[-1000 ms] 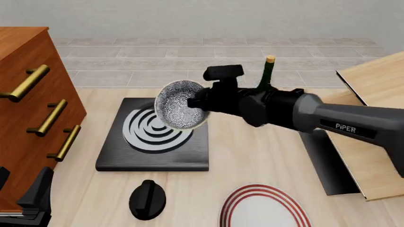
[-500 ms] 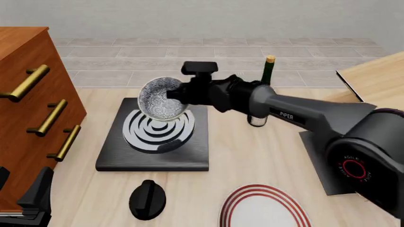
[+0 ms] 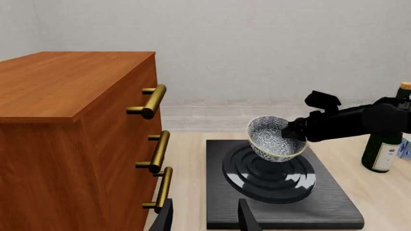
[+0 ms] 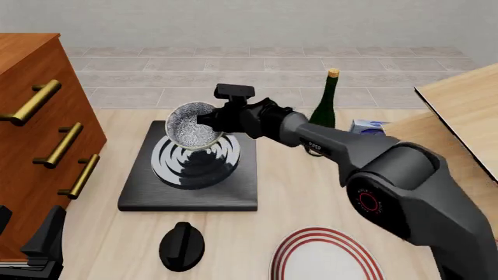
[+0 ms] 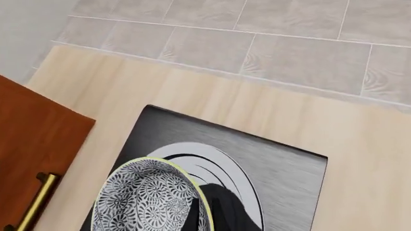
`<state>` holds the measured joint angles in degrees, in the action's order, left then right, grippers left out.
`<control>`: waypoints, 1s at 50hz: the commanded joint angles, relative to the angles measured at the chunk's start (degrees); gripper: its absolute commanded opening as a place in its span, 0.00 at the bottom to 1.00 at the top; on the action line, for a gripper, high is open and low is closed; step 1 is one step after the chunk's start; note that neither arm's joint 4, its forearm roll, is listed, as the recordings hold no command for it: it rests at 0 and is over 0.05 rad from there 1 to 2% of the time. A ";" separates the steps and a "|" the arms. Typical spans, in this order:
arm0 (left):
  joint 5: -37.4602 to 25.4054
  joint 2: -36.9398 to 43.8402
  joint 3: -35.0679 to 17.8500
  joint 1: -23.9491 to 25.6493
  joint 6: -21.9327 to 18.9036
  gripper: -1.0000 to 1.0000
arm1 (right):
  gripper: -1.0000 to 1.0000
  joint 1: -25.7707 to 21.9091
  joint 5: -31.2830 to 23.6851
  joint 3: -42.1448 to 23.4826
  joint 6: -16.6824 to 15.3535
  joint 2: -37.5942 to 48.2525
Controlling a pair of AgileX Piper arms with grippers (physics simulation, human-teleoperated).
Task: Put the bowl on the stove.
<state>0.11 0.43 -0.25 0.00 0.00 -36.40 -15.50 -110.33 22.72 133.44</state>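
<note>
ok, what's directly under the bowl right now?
The stove: the bowl, pinched at its rim by the right gripper, sits over the ringed burner. Burner's centre is hidden; contact can't be told.

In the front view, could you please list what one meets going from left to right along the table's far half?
Brown wooden drawer cabinet with brass handles → flat black square stove → green glass bottle → small blue-white carton.
</note>
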 commanded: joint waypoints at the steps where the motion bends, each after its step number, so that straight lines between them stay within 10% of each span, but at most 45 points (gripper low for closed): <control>1: 0.00 0.00 0.00 0.00 0.00 1.00 | 0.00 -0.15 -1.11 -4.96 1.05 4.12; 43: 0.00 0.00 0.00 0.00 0.00 1.00 | 0.00 -1.37 0.44 -4.45 1.54 6.86; 44: 0.00 0.00 0.00 0.00 0.00 1.00 | 1.00 -1.47 0.66 -4.12 1.53 6.68; 50: 0.00 0.00 0.00 0.00 0.00 1.00 | 1.00 -1.19 0.02 -4.36 1.01 6.08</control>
<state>0.11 0.43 -0.25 0.00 0.00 -37.30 -15.37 -115.35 24.26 139.57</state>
